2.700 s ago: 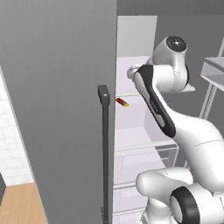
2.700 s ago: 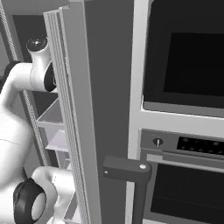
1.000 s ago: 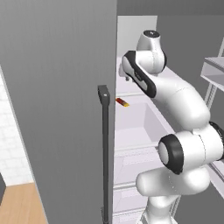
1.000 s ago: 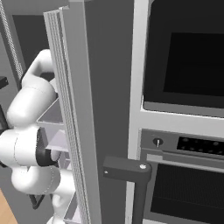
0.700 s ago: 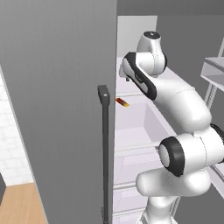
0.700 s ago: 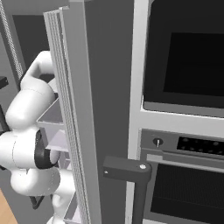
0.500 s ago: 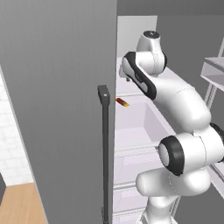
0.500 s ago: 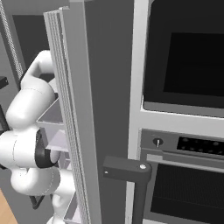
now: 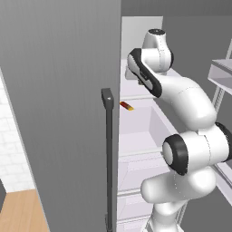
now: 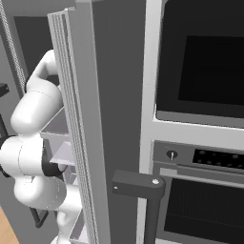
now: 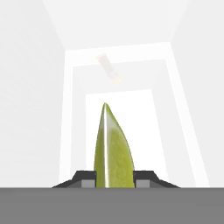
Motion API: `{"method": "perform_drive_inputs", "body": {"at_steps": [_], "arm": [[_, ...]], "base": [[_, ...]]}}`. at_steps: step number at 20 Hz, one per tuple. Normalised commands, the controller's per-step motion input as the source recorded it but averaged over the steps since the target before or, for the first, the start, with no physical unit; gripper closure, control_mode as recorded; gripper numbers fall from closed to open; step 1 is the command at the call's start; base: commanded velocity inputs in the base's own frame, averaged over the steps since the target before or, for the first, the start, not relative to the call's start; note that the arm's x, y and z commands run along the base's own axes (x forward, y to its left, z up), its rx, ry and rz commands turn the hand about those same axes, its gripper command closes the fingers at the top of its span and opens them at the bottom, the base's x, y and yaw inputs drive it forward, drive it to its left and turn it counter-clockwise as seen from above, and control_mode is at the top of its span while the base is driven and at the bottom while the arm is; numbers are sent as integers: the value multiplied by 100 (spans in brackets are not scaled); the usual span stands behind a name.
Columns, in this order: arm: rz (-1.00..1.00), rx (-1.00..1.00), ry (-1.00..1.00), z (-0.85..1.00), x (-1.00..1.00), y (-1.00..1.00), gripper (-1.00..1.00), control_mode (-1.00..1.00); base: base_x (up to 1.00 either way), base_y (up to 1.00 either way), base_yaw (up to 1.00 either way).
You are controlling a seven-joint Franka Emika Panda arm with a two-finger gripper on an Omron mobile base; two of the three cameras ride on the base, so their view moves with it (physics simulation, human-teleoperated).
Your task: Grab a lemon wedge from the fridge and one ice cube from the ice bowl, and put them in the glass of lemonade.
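The fridge [image 9: 59, 113] stands with its grey door swung open and white shelves [image 9: 140, 131] showing inside. My arm reaches onto an upper shelf, and the door's edge hides most of the hand. In the hand view a yellow-green lemon wedge [image 11: 113, 151] stands upright between the dark fingertips [image 11: 85, 177]. My gripper [image 11: 113, 177] is shut on it, one tip pressing each side. The ice bowl and the glass of lemonade are out of view.
A small red and yellow item [image 9: 127, 106] lies on the shelf below my wrist. The same item looks pale and stick-shaped in the hand view. The door's dark bar handle [image 9: 108, 154] hangs left of the arm. A black wall oven [image 10: 200, 71] stands to the right.
The fingers have closed in on the lemon wedge. The arm has swung up and deeper into the fridge since the earliest frames, then held nearly still.
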Motion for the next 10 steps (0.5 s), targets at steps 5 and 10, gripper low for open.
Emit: {"method": "perform_drive_inputs", "body": {"at_steps": [5,10], "arm": [[0,0,0,-5,8,4,100,-100],[-1,0,0,-29,-22,9,100,-100]], "base": [[0,0,0],[0,0,0]]}}
